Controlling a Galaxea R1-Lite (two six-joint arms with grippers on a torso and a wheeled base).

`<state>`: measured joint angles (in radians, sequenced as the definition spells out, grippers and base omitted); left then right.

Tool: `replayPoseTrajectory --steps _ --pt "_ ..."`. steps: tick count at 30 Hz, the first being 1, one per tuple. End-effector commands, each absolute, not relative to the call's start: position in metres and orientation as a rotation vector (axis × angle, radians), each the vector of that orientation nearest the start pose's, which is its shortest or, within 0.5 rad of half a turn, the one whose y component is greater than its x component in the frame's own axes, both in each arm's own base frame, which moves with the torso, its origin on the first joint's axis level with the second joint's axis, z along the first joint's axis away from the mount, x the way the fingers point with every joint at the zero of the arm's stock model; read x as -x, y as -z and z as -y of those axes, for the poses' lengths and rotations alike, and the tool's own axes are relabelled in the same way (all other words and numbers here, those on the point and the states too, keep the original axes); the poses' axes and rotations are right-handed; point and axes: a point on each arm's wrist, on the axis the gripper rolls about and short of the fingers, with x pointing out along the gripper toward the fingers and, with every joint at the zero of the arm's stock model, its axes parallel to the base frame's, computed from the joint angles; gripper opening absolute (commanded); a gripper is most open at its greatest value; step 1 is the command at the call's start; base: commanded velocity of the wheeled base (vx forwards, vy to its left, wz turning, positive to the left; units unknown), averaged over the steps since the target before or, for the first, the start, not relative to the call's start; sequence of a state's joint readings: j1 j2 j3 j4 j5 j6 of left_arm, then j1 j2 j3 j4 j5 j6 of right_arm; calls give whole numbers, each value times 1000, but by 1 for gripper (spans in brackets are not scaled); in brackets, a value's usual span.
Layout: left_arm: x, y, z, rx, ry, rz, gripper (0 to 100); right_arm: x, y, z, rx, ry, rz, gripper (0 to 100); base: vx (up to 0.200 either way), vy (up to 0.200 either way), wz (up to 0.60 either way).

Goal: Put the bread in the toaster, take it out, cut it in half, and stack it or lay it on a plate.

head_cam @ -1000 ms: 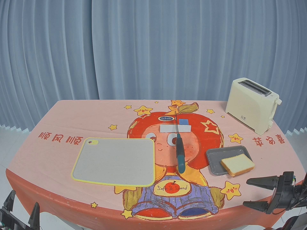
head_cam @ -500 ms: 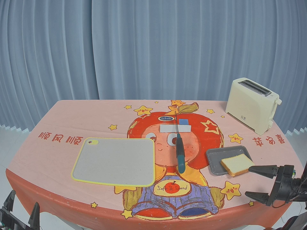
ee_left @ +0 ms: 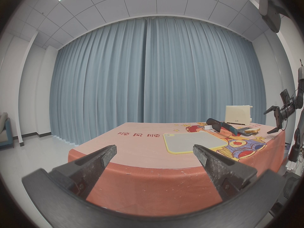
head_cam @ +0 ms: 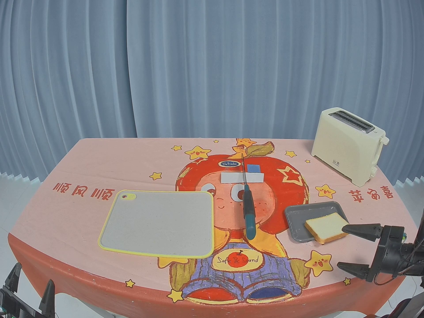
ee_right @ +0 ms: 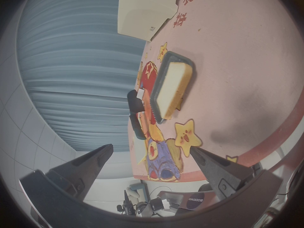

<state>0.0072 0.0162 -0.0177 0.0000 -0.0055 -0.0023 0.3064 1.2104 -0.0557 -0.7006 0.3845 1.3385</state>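
One bread slice lies on one grey tray, lower right; one toaster, one knife, one board. Your right hand, wide, has edged up beside the bread; left hand wide too.

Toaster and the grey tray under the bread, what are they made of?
Toaster: probably plastic, a smooth cream shell with rounded corners and a faint sheen. The slots on top look darker, maybe metal. Tray: dark grey and matte with a raised rim. It could be coated metal or plastic, and the look does not settle it.
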Motion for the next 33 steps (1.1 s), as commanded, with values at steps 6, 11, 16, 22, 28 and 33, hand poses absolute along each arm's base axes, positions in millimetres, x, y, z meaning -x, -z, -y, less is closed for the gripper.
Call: replayPoseTrajectory --steps 6,11,16,22,28,33 --pt "23 -75 0 3 -3 0 100 -118 -107 -44 -1291 -257 -826 100 0 0 0" --pt "23 -75 0 3 -2 0 100 -120 -106 -43 -1295 -240 -826 100 0 0 0" --pt "23 -75 0 3 -2 0 100 -121 -106 -42 -1296 -232 -823 100 0 0 0" --pt "23 -75 0 3 -2 0 100 -124 -104 -42 -1296 -214 -834 100 0 0 0" --pt "23 -75 0 3 -3 0 100 -126 -102 -40 -1303 -204 -811 100 0 0 0" --pt "23 -75 0 3 -3 0 100 -126 -99 -39 -1307 -205 -799 100 0 0 0"
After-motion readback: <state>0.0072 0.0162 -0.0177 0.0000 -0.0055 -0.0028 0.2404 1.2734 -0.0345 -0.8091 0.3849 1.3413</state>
